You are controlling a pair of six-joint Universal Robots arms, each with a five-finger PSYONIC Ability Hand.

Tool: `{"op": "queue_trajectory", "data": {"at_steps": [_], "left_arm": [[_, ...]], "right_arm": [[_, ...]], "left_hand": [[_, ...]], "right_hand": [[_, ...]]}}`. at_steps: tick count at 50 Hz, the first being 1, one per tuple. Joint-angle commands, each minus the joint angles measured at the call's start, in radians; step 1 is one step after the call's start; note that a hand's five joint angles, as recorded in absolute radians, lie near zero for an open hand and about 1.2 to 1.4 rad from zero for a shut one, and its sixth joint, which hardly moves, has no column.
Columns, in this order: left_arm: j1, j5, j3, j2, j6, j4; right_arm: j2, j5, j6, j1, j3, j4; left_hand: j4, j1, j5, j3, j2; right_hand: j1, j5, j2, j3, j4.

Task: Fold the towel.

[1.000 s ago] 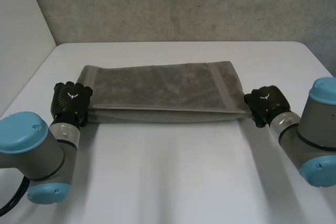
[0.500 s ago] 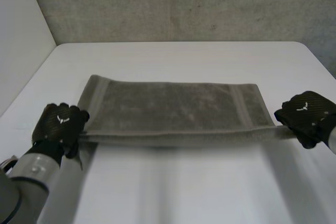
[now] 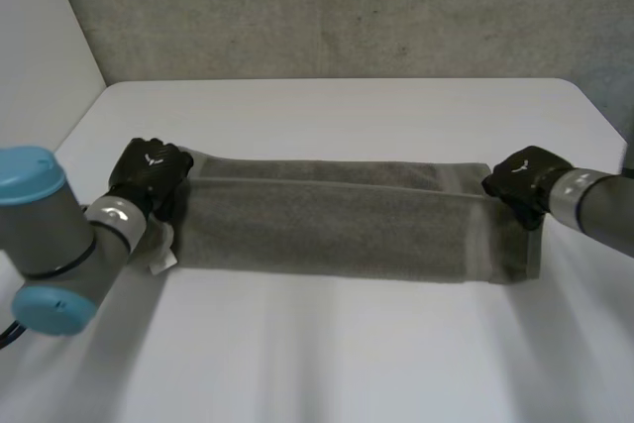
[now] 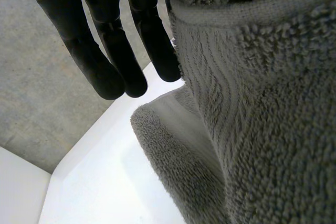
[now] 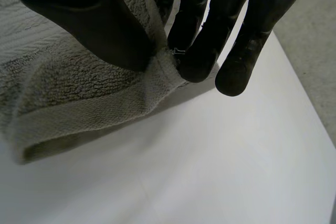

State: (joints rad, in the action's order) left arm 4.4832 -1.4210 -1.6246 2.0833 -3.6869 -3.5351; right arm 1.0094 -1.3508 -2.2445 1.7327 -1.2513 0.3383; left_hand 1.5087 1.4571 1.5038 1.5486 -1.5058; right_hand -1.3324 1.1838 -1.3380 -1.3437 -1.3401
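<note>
Towel [image 3: 337, 230]: held up by its edge between the hands, partly on the table [image 3: 347, 354], being doubled lengthwise into a long strip.
Left hand [image 3: 149, 173]: at the strip's far left corner; fingers straight, cloth apparently pinched against the thumb.
Right hand [image 3: 523, 177]: at the far right corner, thumb and fingertip pinching the hem.
Progress: first fold not laid yet; release and a crosswise fold seem left.

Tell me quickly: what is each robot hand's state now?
Left robot hand: shut on the towel, left end.
Right robot hand: shut on the towel, right end.
</note>
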Motion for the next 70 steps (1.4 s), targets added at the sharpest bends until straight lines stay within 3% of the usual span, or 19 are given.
{"op": "queue_trajectory", "data": {"at_steps": [1,7,9,15,23,28,33,43,45,46,48,50,61,70], "left_arm": [[-0.012,-0.001,0.08,0.06,0.004,0.073],[-0.024,-0.009,-0.005,0.0,0.007,0.122],[-0.021,-0.01,-0.066,-0.046,0.007,0.128],[-0.016,-0.036,-0.14,-0.109,0.005,0.128],[-0.013,-0.249,-0.277,-0.199,0.013,0.116],[-0.013,-0.318,-0.334,-0.241,0.016,0.082],[-0.009,-0.351,-0.395,-0.267,0.019,0.007],[0.017,-0.354,-0.477,-0.335,0.019,-0.036],[0.022,-0.343,-0.501,-0.382,0.019,-0.039],[0.022,-0.343,-0.502,-0.382,0.019,-0.039],[0.027,-0.328,-0.518,-0.44,0.022,-0.044],[0.027,-0.316,-0.523,-0.471,0.024,-0.044],[0.105,-0.162,-0.48,-0.666,0.022,-0.044],[0.122,-0.027,-0.488,-0.709,0.022,-0.031]], "right_arm": [[-0.054,-0.021,-0.047,0.027,0.018,-0.03],[-0.023,-0.013,-0.09,0.013,-0.059,-0.085],[-0.012,-0.011,-0.09,0.01,-0.079,-0.091],[0.005,-0.011,-0.09,0.008,-0.146,-0.12],[0.094,-0.01,-0.09,0.007,-0.254,-0.179],[0.16,-0.007,-0.092,0.005,-0.307,-0.194],[0.287,0.036,-0.092,-0.042,-0.408,-0.214],[0.393,0.084,-0.093,-0.091,-0.519,-0.217],[0.408,0.085,-0.093,-0.097,-0.536,-0.219],[0.428,0.087,-0.093,-0.104,-0.554,-0.219],[0.454,0.094,-0.092,-0.114,-0.573,-0.219],[0.507,0.113,-0.095,-0.142,-0.597,-0.219],[0.777,0.208,-0.21,-0.245,-0.597,-0.217],[0.881,0.276,-0.234,-0.309,-0.617,-0.205]], "left_hand": [[-0.127,-0.075,-0.296,-0.167,0.124],[-0.338,-0.286,-0.508,-0.378,0.335],[-0.499,-0.447,-0.668,-0.539,0.496],[-0.617,-0.565,-0.787,-0.657,0.614],[-0.928,-0.876,-1.097,-0.968,0.925],[-1.08,-1.029,-1.25,-1.12,1.078],[-1.09,-1.038,-1.259,-1.13,1.087],[-1.022,-0.971,-1.192,-1.062,1.019],[-0.71,-0.659,-0.88,-0.75,0.707],[-0.708,-0.656,-0.878,-0.748,0.705],[-0.202,-0.151,-0.372,-0.242,0.2],[-0.113,-0.062,-0.283,-0.153,0.11],[-0.112,-0.061,-0.282,-0.152,0.11],[-0.112,-0.061,-0.282,-0.152,0.11]], "right_hand": [[-0.064,0.038,-0.058,-0.053,-0.056],[-0.064,0.038,-0.058,-0.053,-0.056],[-0.064,0.038,-0.058,-0.053,-0.056],[-0.064,0.038,-0.058,-0.053,-0.056],[-0.064,0.038,-0.058,-0.053,-0.056],[-0.064,0.038,-0.058,-0.053,-0.056],[-0.064,0.038,-0.058,-0.053,-0.056],[-0.064,0.038,-0.058,-0.053,-0.056],[-0.064,0.038,-0.058,-0.053,-0.056],[-0.064,0.038,-0.058,-0.053,-0.056],[-0.064,0.038,-0.058,-0.053,-0.056],[-0.064,0.038,-0.058,-0.053,-0.056],[-0.064,0.038,-0.058,-0.053,-0.056],[-0.064,0.038,-0.058,-0.053,-0.056]]}}
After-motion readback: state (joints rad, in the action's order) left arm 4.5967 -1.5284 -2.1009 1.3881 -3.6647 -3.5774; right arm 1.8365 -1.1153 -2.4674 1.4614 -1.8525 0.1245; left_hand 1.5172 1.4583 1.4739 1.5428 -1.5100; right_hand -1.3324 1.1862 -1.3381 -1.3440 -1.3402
